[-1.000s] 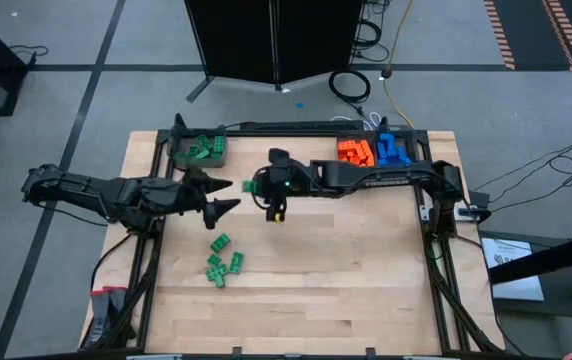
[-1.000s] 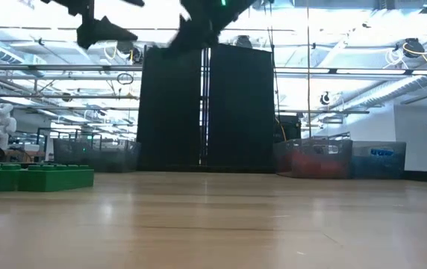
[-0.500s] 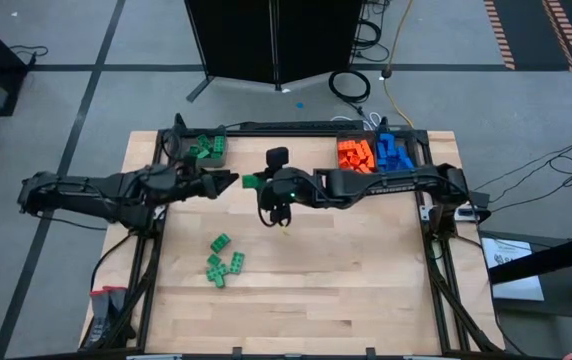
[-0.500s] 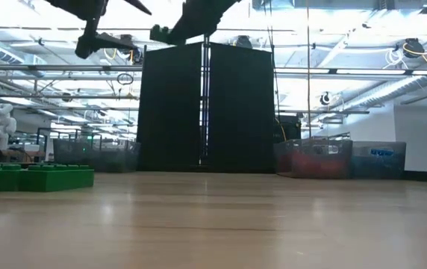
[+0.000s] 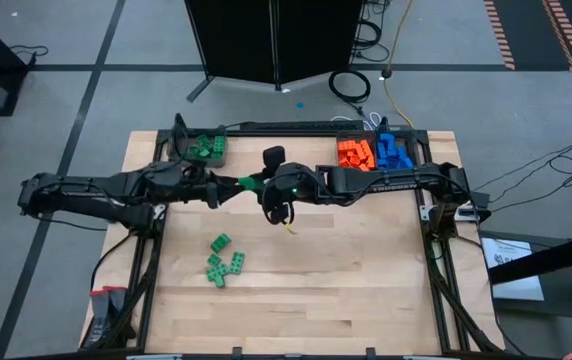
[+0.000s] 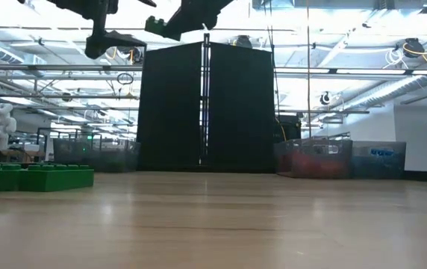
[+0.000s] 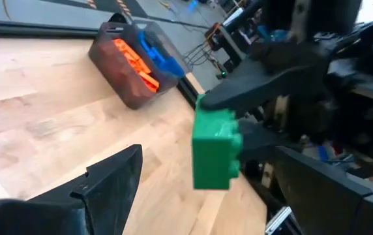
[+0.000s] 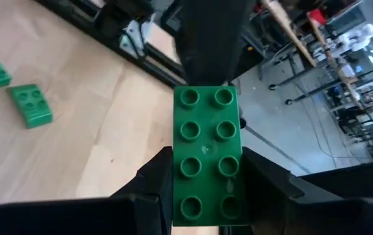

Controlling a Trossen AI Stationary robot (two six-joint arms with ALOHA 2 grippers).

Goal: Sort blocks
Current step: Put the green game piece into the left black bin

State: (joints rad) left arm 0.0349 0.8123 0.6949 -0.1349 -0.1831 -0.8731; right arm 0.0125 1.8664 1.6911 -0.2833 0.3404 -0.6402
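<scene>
A green eight-stud block (image 8: 207,156) hangs high over the table's middle, with my right gripper (image 5: 264,186) shut on it. My left gripper (image 5: 230,186) reaches in from the table's left and is open. Its fingers (image 7: 108,179) stand on either side of the block's free end (image 7: 216,153), with gaps showing. In the low view the block (image 6: 161,28) hangs far above the tabletop. Several loose green blocks (image 5: 224,258) lie flat on the table, nearer the front. More green blocks fill the grey bin (image 5: 202,149) at the far left. My right gripper pinches the block's two long sides (image 8: 177,186) between its two fingers, at the end nearest the wrist. The fingers come roughly level from the table's right and lie along the block. The block is lifted clear, its free end sticking out toward my left gripper.
Bins with orange blocks (image 5: 355,153) and blue blocks (image 5: 394,152) stand at the far right. A dark frame rail (image 5: 296,127) runs along the table's far edge. Bare wood lies right of the loose blocks.
My left gripper has swung toward the far edge and toward the block, rolling as it went, and its fingers now flank the block's free end. My right gripper has rolled and risen a little, which turned the block out toward the left arm.
</scene>
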